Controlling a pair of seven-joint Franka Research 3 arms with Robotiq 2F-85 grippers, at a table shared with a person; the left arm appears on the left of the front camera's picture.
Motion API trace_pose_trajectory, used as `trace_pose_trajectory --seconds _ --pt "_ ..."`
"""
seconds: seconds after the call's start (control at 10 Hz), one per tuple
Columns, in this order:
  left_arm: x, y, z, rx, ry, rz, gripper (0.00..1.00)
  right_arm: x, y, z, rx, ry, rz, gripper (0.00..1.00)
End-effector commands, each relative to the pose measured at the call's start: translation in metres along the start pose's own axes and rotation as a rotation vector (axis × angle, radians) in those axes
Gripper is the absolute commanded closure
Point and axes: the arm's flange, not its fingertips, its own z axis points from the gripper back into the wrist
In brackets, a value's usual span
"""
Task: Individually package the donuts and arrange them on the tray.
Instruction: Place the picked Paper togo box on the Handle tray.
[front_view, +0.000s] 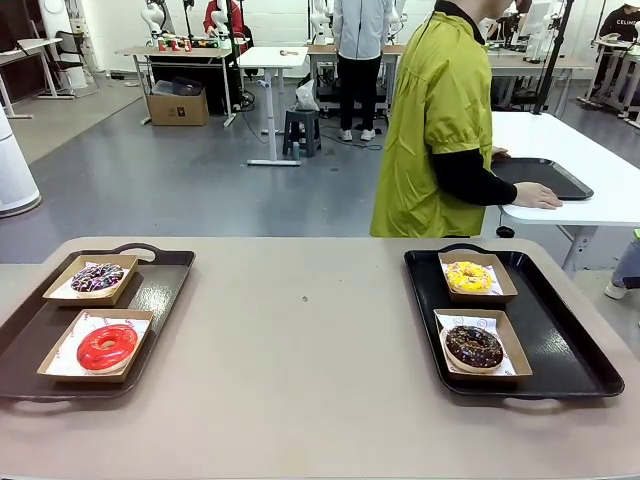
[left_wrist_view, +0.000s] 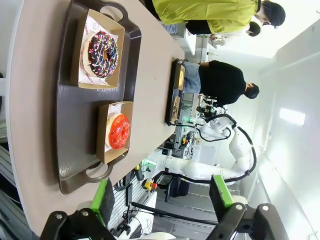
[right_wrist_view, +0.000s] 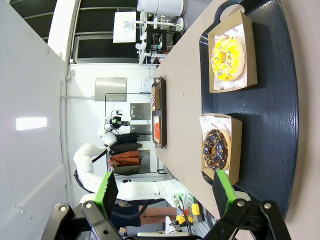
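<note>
A: Status? All four donuts sit in open cardboard boxes. Red donut (front_view: 106, 347) and purple-iced donut (front_view: 97, 277) are on the left tray (front_view: 160, 290); yellow donut (front_view: 468, 275) and chocolate donut (front_view: 473, 345) on the right tray (front_view: 560, 340).

B: Claws? Left claw (left_wrist_view: 162, 197) and right claw (right_wrist_view: 165, 192) both have fingers apart, empty, held off the bench (front_view: 300, 340).

A: Looks like the arranging's done. Next, judging by this: close or hand off boxes, if anything.

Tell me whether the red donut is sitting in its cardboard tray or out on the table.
In: the red donut lies on printed paper inside an open cardboard tray on the left black tray.
</note>
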Motion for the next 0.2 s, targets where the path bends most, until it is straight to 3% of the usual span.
trace_pose_trajectory --seconds 0.0,0.1 --pt "-0.0023 -0.0012 -0.0003 0.004 -0.007 0.001 0.00 -0.0039 0.0018 -0.0021 0.004 -0.007 0.005 0.00" --pt "-0.0023 -0.0012 -0.0003 0.004 -0.007 0.001 0.00 -0.0039 0.0018 -0.0021 0.004 -0.007 0.005 0.00"
